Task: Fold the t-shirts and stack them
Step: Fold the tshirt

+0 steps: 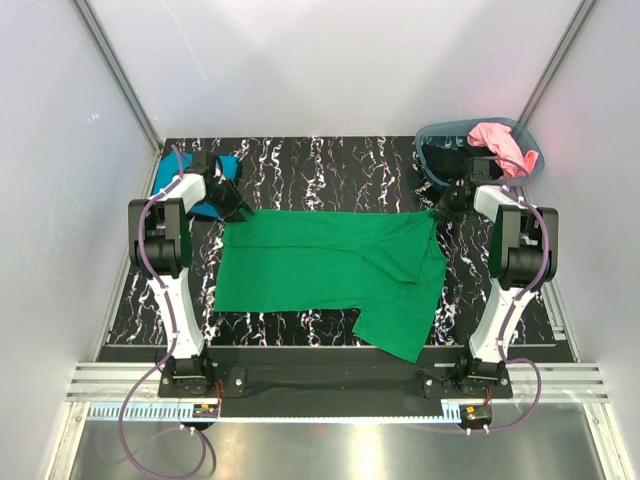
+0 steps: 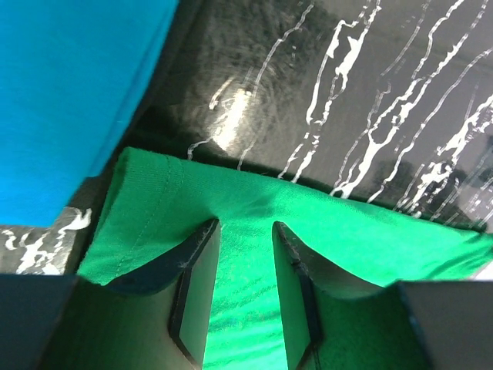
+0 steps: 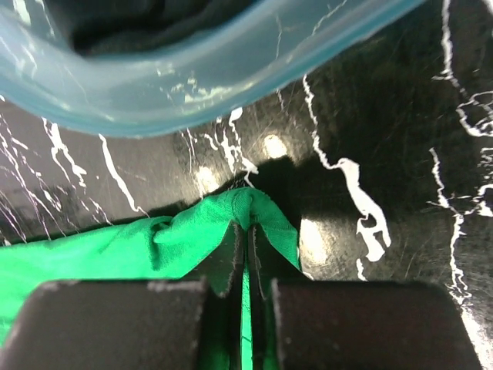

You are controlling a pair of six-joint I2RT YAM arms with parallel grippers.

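On the table [image 1: 330,170] we've got the green t-shirt [image 1: 320,265] with its far side folded over, teal t-shirt [image 2: 69,92] beside its far-left corner. Right gripper [image 3: 248,227] pinches the far-right corner tight; left gripper [image 2: 245,225] straddles the far-left edge, jaws parted.

Both arms reach forward, left gripper [image 2: 245,231] jaws parted, right gripper [image 3: 248,231] pinched closed.
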